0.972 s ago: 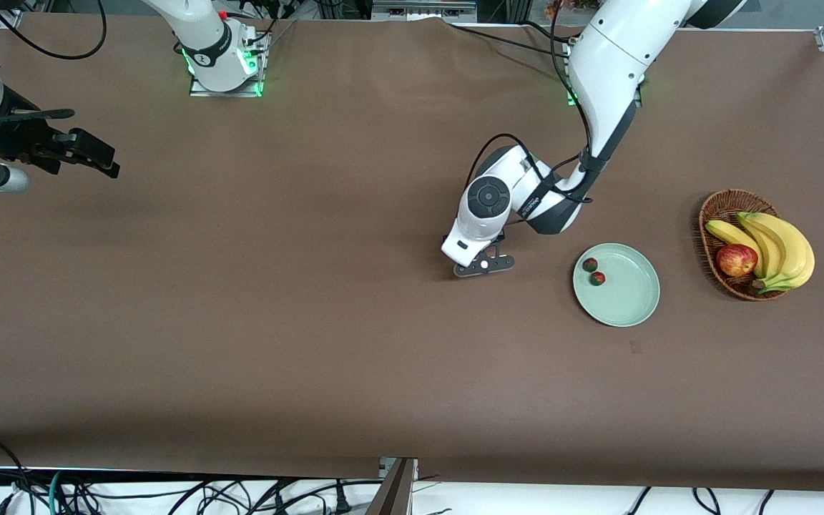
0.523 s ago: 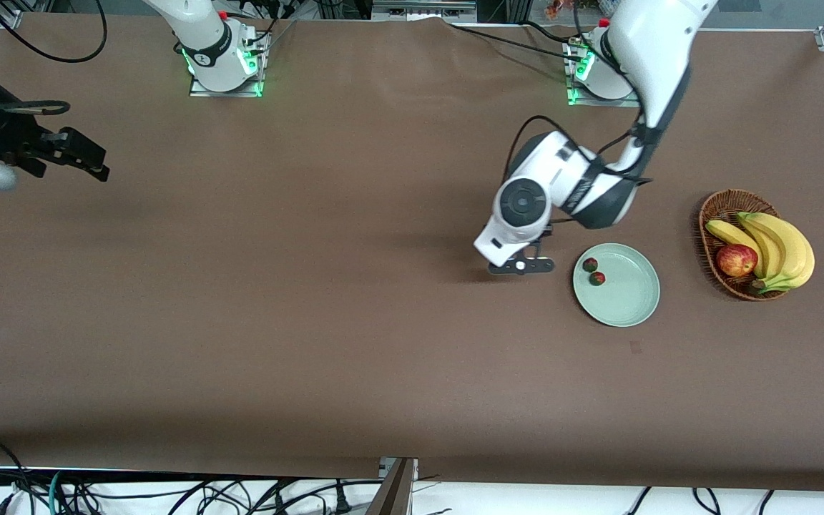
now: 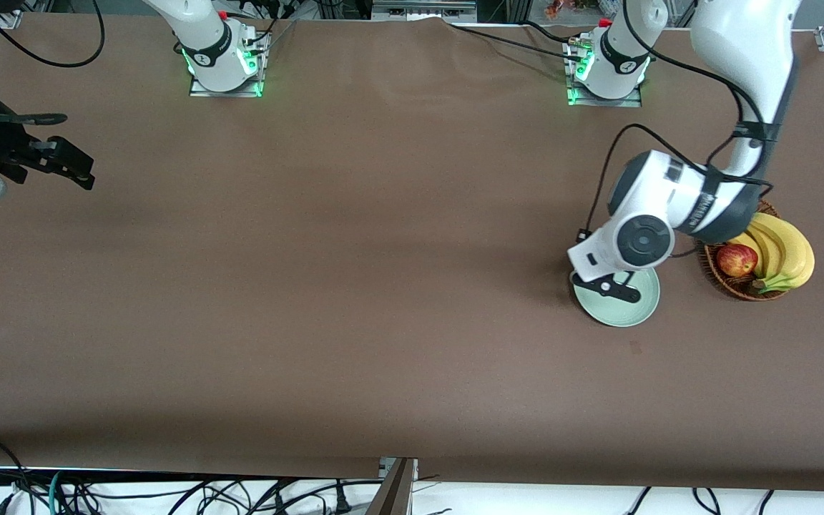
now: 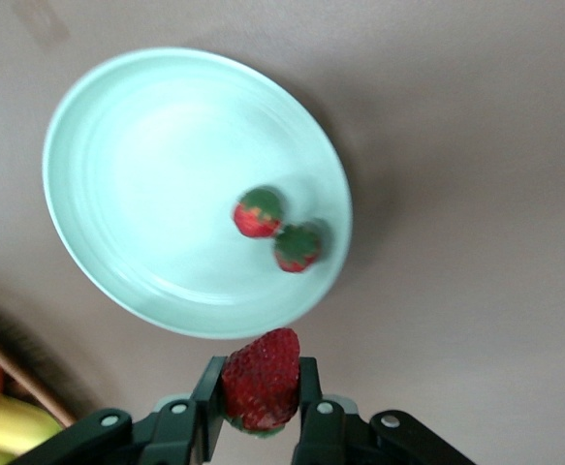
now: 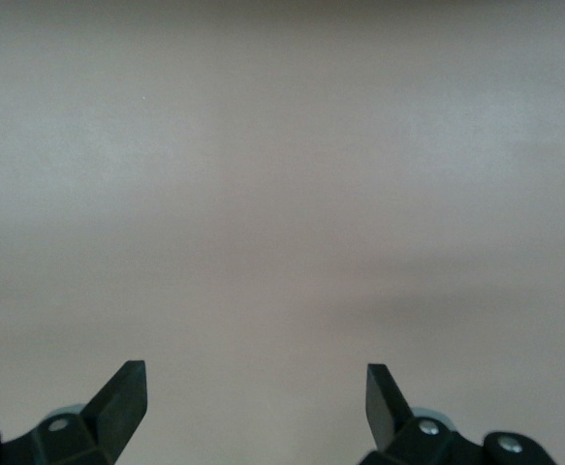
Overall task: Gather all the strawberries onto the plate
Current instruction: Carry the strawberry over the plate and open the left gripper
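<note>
My left gripper (image 3: 609, 287) (image 4: 259, 395) is shut on a red strawberry (image 4: 260, 378) and holds it up over the rim of the pale mint-green plate (image 3: 635, 309) (image 4: 127, 174). Two more strawberries (image 4: 259, 212) (image 4: 298, 246) lie side by side in the plate near its rim; in the front view the left arm hides them. My right gripper (image 3: 69, 163) (image 5: 256, 397) is open and empty, waiting above the bare table at the right arm's end.
A brown wicker basket (image 3: 735, 285) with bananas (image 3: 787, 250) and a red-yellow apple (image 3: 735, 260) stands beside the plate, toward the left arm's end of the table. The left arm's wrist hangs over the basket's rim.
My left gripper has carried the strawberry from over the bare table to over the plate's rim. My right gripper has drifted slightly farther toward its end of the table.
</note>
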